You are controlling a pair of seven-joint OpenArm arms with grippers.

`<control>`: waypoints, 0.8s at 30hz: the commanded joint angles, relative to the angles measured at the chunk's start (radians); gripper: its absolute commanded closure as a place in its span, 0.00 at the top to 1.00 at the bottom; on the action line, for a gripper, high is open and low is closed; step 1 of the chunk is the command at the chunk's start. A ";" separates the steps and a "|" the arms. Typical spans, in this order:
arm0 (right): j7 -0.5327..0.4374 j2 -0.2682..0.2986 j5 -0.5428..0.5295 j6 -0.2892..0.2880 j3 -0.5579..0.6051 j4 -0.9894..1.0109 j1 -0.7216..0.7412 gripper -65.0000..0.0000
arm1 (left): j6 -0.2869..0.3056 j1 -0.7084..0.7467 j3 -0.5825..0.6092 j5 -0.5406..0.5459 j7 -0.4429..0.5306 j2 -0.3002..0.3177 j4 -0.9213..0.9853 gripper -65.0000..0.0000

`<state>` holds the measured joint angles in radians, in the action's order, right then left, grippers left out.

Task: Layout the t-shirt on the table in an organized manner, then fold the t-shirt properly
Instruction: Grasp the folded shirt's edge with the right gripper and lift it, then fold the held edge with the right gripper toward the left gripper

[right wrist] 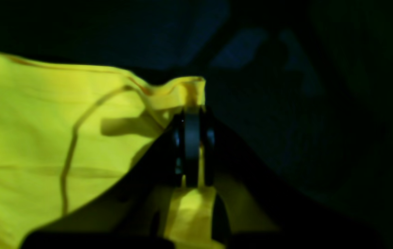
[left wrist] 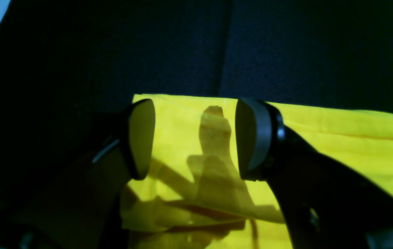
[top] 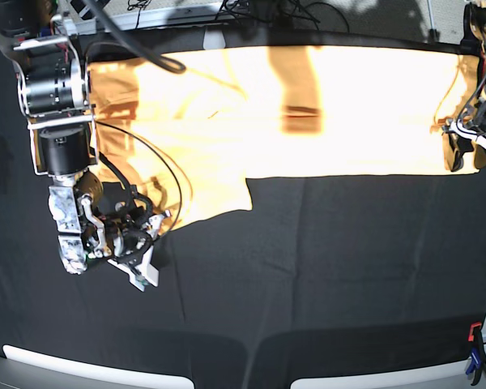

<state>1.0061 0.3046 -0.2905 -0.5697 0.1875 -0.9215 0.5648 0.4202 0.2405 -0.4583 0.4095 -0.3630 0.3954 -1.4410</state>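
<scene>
Stretching across the far half of the worktop (top: 308, 267), the one t-shirt (top: 340, 121) lies mostly flat, a pale yellow-orange sheet with a long straight near edge and a broader section reaching nearer the camera at the base view's left. A thin dark mark sits on the cloth toward that left part, and a band of shadow crosses its middle. In the wrist views the cloth reads bright yellow, with a stitched hem along its edge.

Two tools are in view, one at each end of the shirt. The right tool (right wrist: 193, 152) has its fingers pressed together on a corner of the cloth: yellow fabric shows above the pads as a small upright fold and again below them, so it is clamped on the t-shirt. In the base view this arm stands at the left, its wrist over the shirt's lower left corner.

The left tool (left wrist: 196, 138) hovers over the opposite end with its two pads spread well apart, bare cloth and their shadow visible between them, nothing gripped. The shirt's corner lies just beyond the pads, against the black cover.

One clamp (top: 475, 356), red and blue, sits at the worktop's near right edge.
</scene>
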 commanded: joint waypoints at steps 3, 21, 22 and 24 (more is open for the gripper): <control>0.034 0.009 -0.011 -0.007 -0.005 -0.126 0.012 0.00 | 0.002 -0.008 -0.006 0.010 0.048 0.018 -0.019 0.52; 0.110 0.008 -0.026 -0.006 -0.005 -0.908 -0.547 0.00 | 0.002 -0.011 -0.006 0.010 0.133 0.018 -0.019 0.52; 0.109 0.008 -0.026 -0.005 -0.005 -0.949 -0.581 0.00 | 0.002 -0.011 -0.006 0.010 0.133 0.018 -0.019 0.52; 0.101 0.008 -0.027 0.002 -0.005 -1.025 -0.649 0.00 | 0.002 -0.011 -0.006 0.010 0.133 0.018 -0.019 0.52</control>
<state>1.1233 0.3073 -0.3115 -0.5671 0.1883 -1.9305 -0.0978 0.4194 0.2394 -0.4583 0.4061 -0.2581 0.3946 -1.4414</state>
